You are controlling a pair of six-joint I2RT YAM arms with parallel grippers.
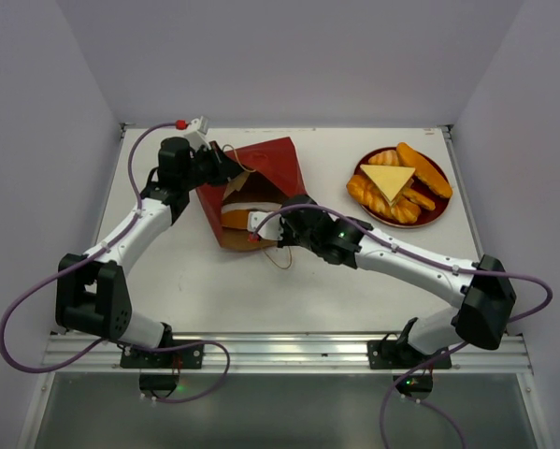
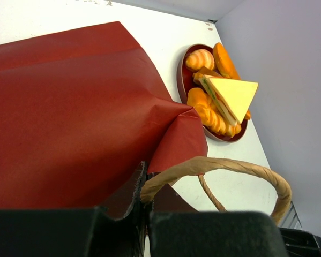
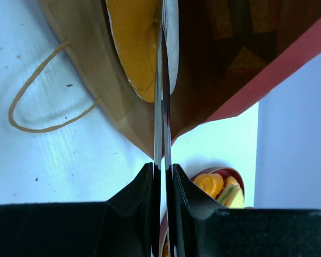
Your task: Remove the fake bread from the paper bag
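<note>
**Right gripper (image 1: 259, 223) at the mouth of the paper bag (image 1: 270, 168), left gripper (image 1: 214, 166) anchoring it**

The bag is roughly upright but tilted, its mouth open upward. The left jaws are fully closed on its rim by the brown handle (image 2: 224, 166). The right jaws are almost closed, seemingly pinching the thin edge of a golden-orange bread piece (image 3: 133, 48) just inside the opening. Other pastries sit on the dark-red plate (image 1: 434, 217), well apart to the right. The grip looks narrow, so the draw should be slow and up and out through the bag's mouth, clear of the loose handle loop (image 3: 37, 101). The left clamp should hold firm so the bag does not drag along.
</note>
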